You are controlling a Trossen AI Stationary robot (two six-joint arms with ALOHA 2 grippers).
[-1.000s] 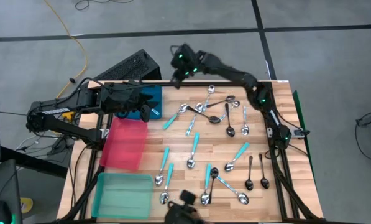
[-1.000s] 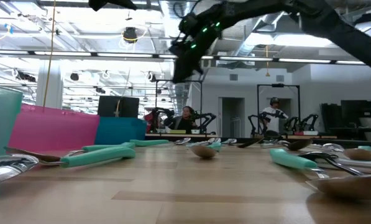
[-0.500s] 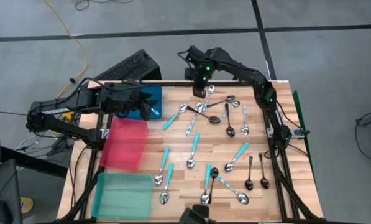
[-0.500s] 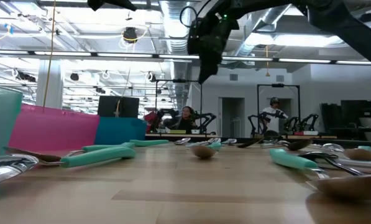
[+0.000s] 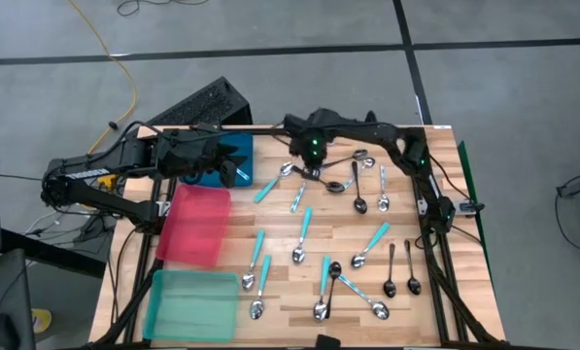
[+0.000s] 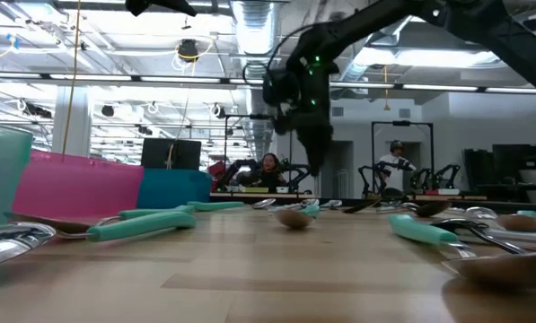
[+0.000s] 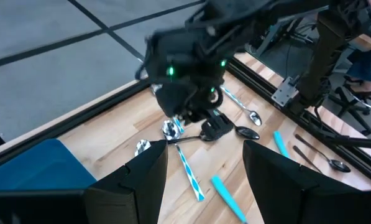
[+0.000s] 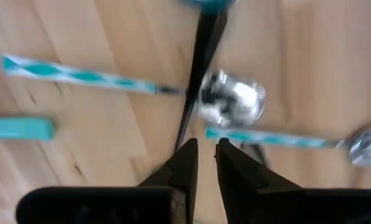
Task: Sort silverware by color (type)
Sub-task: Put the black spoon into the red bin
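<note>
Looking down from the high camera, I see my right gripper [image 5: 312,171] low over the far middle of the pale wooden table [image 5: 445,219], right above a bunch of small spoons. In its own wrist camera the two dark fingertips [image 8: 186,155] stand close together with only a thin gap, and nothing sits between them, so I call them nearly closed and empty. Just past the tips lies a thin black spoon handle [image 8: 199,68], which crosses the shiny silver bowl of one spoon with a striped turquoise-and-white handle [image 8: 79,76]. From the left wrist camera the same gripper hangs just over a black spoon [image 7: 219,129] and a silver spoon [image 7: 171,129] near the table's far edge; I cannot tell if it touches them. The rest of the spoons lie spread over the right half of the table: turquoise-handled ones [image 5: 259,246] in the middle, black ones [image 5: 390,277] and shiny ones [image 5: 383,193] toward the right side. My left gripper [image 5: 227,171] waits above the blue flat tray [image 5: 239,148] with its fingers apart. Beside that tray lie the red flat tray [image 5: 196,226] and the teal flat tray [image 5: 190,302]. I can read the word "TROSSEN" on my left arm.
</note>
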